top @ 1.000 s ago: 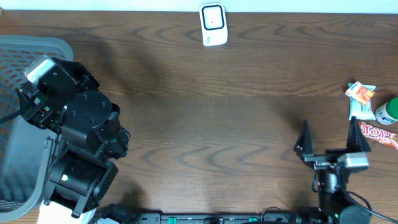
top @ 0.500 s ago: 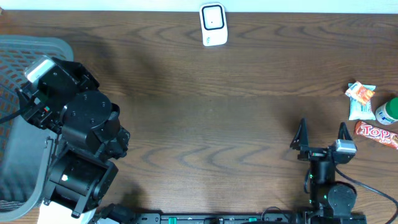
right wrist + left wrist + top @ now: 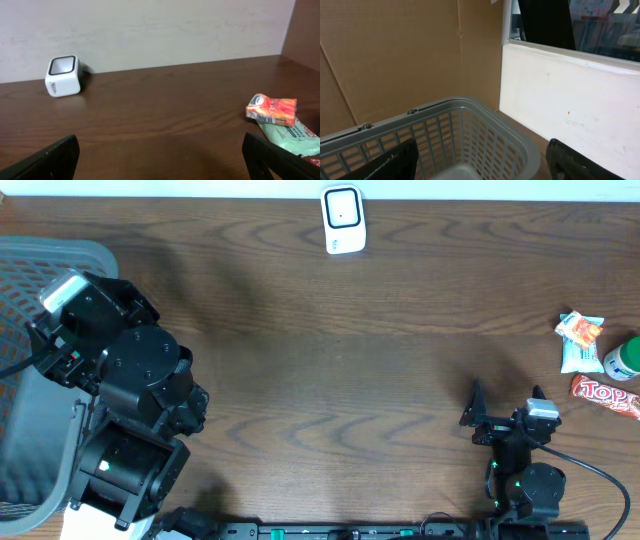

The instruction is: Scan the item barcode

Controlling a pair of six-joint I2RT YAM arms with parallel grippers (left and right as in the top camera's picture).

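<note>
Pickup pending; right gripper [image 3: 506,402] spread, empty, apart from orange-and-white foil snack packet [image 3: 578,330] far right; left gripper [image 3: 482,165] spread, empty, over grey plastic basket [image 3: 470,107]; next, likely: grasp packet, carry it to white box scanner [image 3: 341,218].

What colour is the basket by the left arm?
Grey plastic basket, with slotted walls; left wrist view shows it best.

White scanner [image 3: 341,219] upright, far edge; orange packet [image 3: 580,330] flat, right edge.
</note>
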